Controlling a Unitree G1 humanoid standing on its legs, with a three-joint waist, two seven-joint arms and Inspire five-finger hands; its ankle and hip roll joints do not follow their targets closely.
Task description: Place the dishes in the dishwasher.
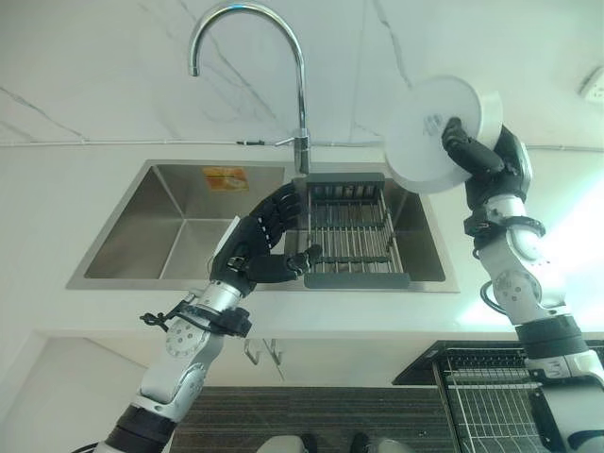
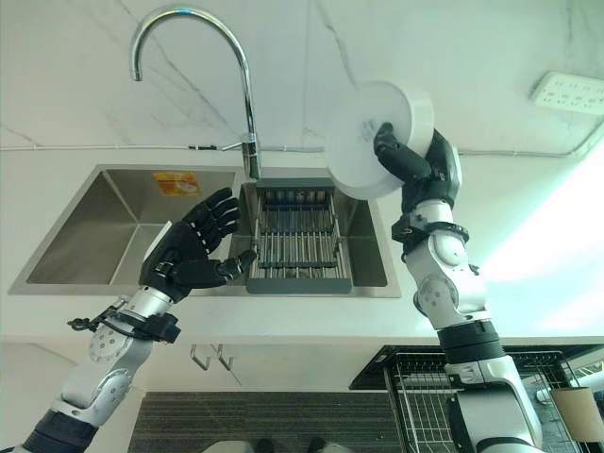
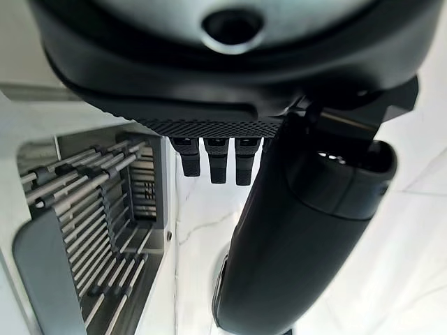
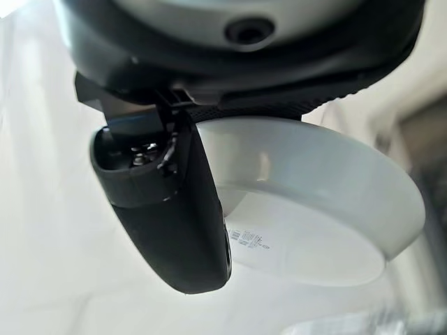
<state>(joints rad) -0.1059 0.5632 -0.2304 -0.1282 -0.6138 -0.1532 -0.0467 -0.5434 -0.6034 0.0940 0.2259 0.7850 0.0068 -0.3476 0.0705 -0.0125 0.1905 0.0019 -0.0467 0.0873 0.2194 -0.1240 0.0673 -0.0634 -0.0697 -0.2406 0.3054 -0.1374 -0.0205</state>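
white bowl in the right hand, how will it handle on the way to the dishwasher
The white bowl looks glazed and smooth, so probably slippery and breakable if dropped. The right hand grips it only at one side, thumb on the base, tilted above the sink, so it may pivot. It seems rigid, likely fairly heavy.

One white bowl [image 1: 436, 132], gripped in the right hand [image 1: 481, 156]. One sink [image 1: 179, 222], one tap [image 1: 300, 85], one drain rack [image 1: 349, 226] just beyond the left hand [image 1: 260, 241]. One wire basket [image 2: 425, 387] below the right arm.

Right robot hand [image 1: 477, 156] grips a white bowl [image 1: 436, 132] above the sink [image 1: 170, 231]; left robot hand [image 1: 262, 241] hovers spread.
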